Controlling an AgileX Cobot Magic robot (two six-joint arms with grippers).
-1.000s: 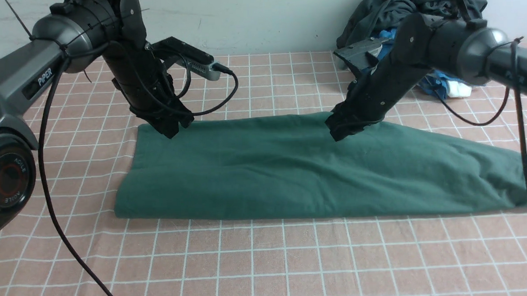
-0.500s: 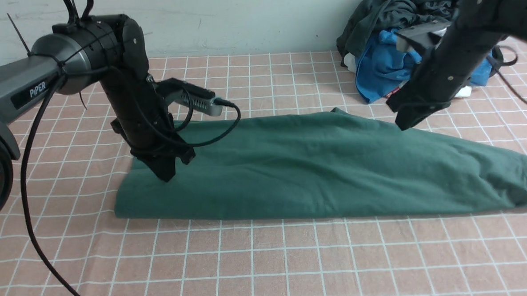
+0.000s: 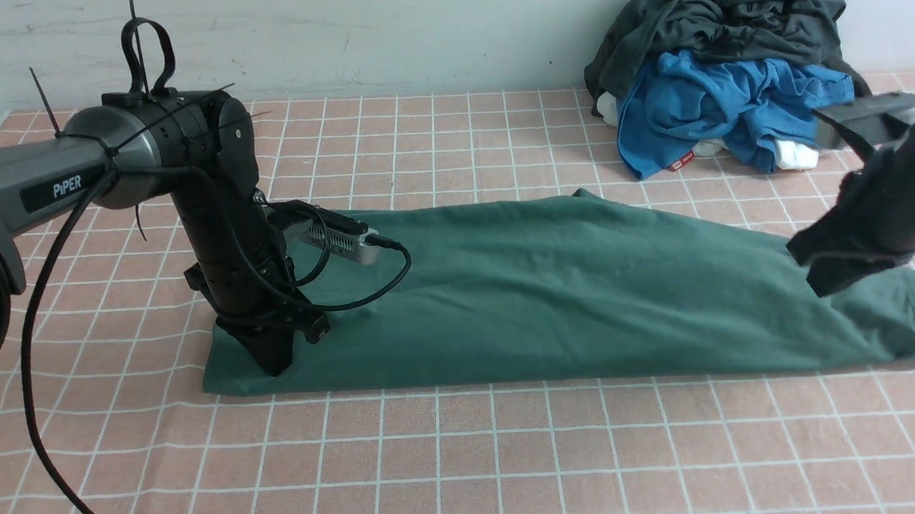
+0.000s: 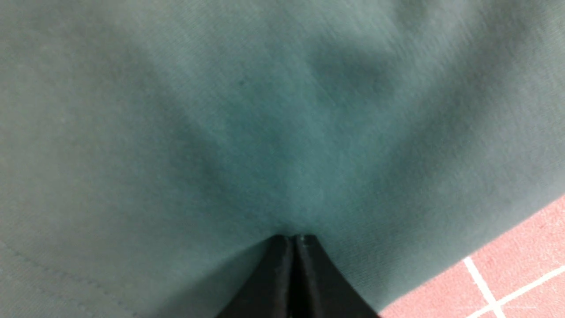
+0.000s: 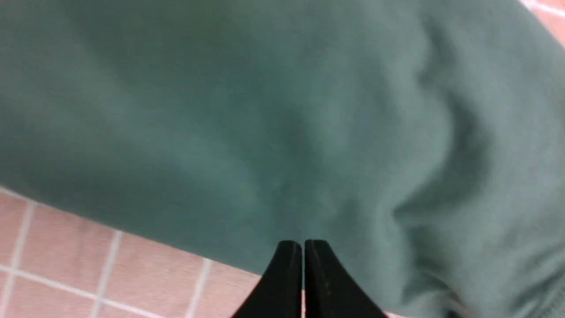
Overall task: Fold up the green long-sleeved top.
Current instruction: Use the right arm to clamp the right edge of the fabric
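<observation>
Green long-sleeved top (image 3: 567, 283): one. Claws (image 3: 273, 365) (image 3: 822, 287): two, closed.

Green long-sleeved top (image 3: 552, 291), folded lengthwise, lying flat

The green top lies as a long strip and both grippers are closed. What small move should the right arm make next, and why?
Probably open the right gripper and lower it onto the right end of the green long-sleeved top. Its jaws are shut with no cloth between them, it is over that end, and the strip has no crosswise fold yet.
</observation>
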